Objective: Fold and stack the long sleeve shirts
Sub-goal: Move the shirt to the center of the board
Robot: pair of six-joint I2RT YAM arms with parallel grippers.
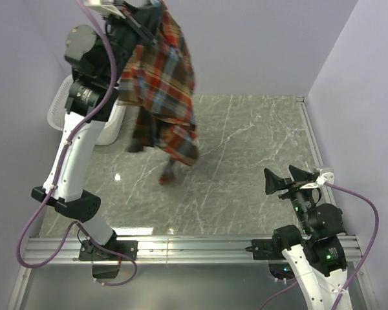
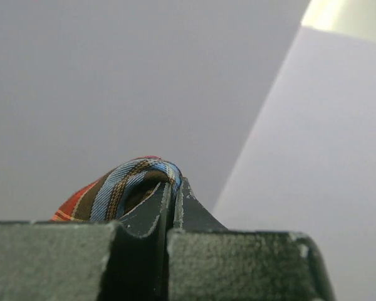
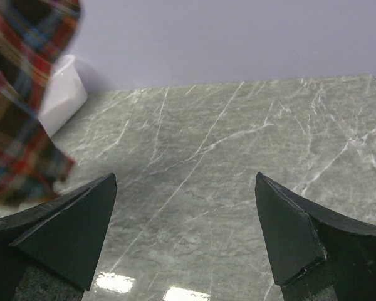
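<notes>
Top view: just one plaid shirt, dangling off the left gripper above the table's far-left corner, by one white basket. Left wrist: jaws clamped on a plaid fold. Right wrist: right gripper spread wide, empty.

We see the plaid flannel shirt checked in red, orange, blue and brown. The desk is grey-green marble, veined with thin white lines. The basket is white, the walls pale lavender, the fingers matte black, and the cables purple.
</notes>
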